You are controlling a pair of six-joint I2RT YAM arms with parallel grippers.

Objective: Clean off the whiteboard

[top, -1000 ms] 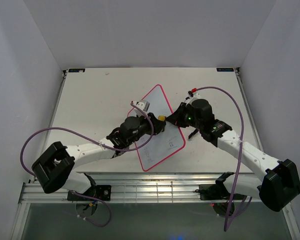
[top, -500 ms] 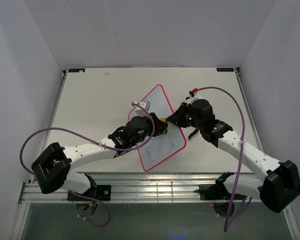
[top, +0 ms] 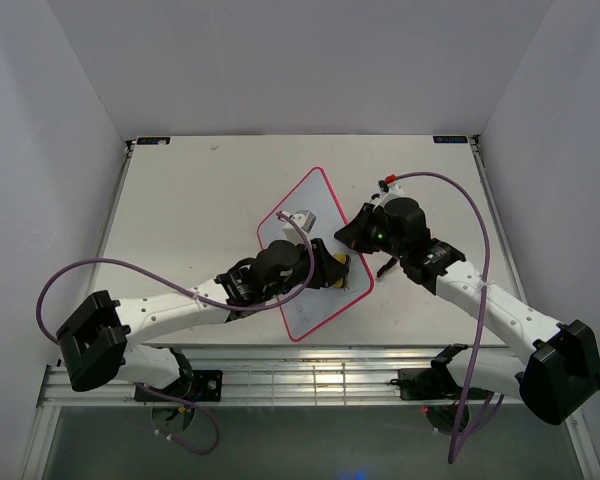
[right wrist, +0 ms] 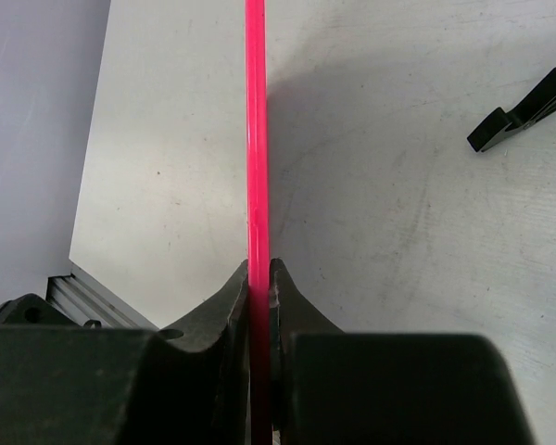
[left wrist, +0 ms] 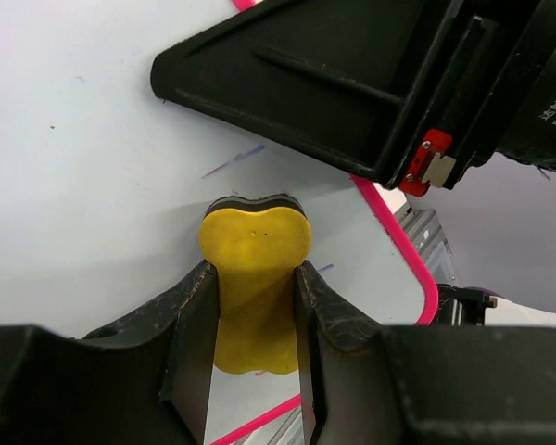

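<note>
Whiteboard [top: 318,205] is held up off the table [top: 200,200] by the right gripper, set diagonally betw. the two arms.

Top view: left gripper [top: 332,268] is sitting over the board's mid-right area w/ a yellow eraser [top: 338,262] in its jaws. Right gripper [top: 352,232] is sitting at the board's right edge, holding it up for the wiping.

Left wrist: left gripper [left wrist: 253,278] is clamping the eraser [left wrist: 255,236] by its narrow waist, jaws closed tight on both sides. The eraser's face is pressing flat on the whiteboard [left wrist: 93,139], beside faint coloured strokes. Right gripper [left wrist: 352,83] is showing as a black wedge at the board's pink frame [left wrist: 398,241].

Right wrist: right gripper [right wrist: 258,278] is pinching the whiteboard's pink rim [right wrist: 255,111] edge-on, jaws nearly shut w/ only the thin frame betw. them. A small black piece [right wrist: 524,116] is lying well right of the rim; can't tell what it is.

Containers: none showing in any view, so no contents to report.

Judgement: wiping is underway, w/ marks left near the board's lower part.
</note>
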